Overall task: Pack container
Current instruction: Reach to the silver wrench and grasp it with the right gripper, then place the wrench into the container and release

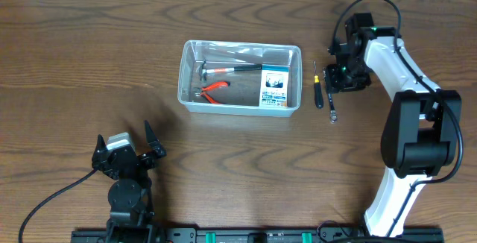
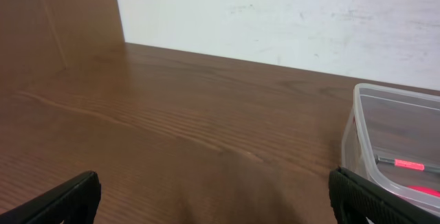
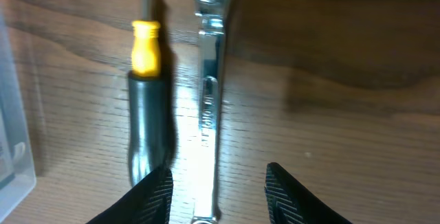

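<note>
There is one shallow clear plastic tub (image 1: 240,106) with round corners on the brown wooden table (image 1: 89,57). Three things lie in it: one hammer with a red and black handle (image 1: 227,69), one pair of red-handled pliers (image 1: 212,91) and one small blue-and-white box (image 1: 275,86). Two tools lie on the table just beside the tub: one screwdriver with a black handle and a yellow ring (image 3: 146,100), and one long silver wrench (image 3: 208,100).

There are two claws. The right claw (image 3: 216,196) is open about halfway and holds nothing. The wrench lies between its black fingers (image 3: 287,195), and the end of the screwdriver handle is by the other finger. If it touches them cannot be told. The tub is near, on this claw's left, with the two tools in between.

The left claw (image 2: 213,210) is open wide and holds nothing. The tub is well apart from it, ahead and to its right.
</note>
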`<state>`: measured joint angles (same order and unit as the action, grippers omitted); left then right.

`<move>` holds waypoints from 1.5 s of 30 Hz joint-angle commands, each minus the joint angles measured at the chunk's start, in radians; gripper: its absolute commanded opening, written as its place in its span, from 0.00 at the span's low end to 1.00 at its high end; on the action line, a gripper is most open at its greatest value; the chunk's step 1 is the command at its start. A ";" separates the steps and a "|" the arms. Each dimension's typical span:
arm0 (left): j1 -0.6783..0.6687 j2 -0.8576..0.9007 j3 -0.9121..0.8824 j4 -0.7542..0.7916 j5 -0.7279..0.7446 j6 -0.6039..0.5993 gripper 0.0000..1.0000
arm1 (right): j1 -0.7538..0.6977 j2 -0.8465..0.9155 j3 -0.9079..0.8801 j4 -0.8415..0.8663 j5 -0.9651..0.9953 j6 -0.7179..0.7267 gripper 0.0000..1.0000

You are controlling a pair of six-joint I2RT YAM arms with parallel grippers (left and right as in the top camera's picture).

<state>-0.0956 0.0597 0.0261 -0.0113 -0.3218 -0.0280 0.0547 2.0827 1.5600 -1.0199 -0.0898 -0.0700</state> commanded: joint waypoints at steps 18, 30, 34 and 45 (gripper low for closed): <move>-0.003 -0.003 -0.022 -0.030 -0.020 0.002 0.98 | 0.018 0.013 -0.164 0.120 0.037 0.048 0.28; -0.003 -0.003 -0.022 -0.030 -0.020 0.002 0.98 | 0.018 -0.005 -0.163 0.094 0.060 0.069 0.01; -0.003 -0.003 -0.022 -0.030 -0.020 0.002 0.98 | 0.018 -0.072 -0.095 0.055 0.072 0.069 0.01; -0.003 -0.003 -0.022 -0.030 -0.020 0.002 0.98 | 0.254 -0.388 0.098 0.040 -0.061 -0.098 0.01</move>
<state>-0.0956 0.0597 0.0261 -0.0113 -0.3214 -0.0280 0.2073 1.7687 1.6405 -0.9920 -0.0841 -0.0574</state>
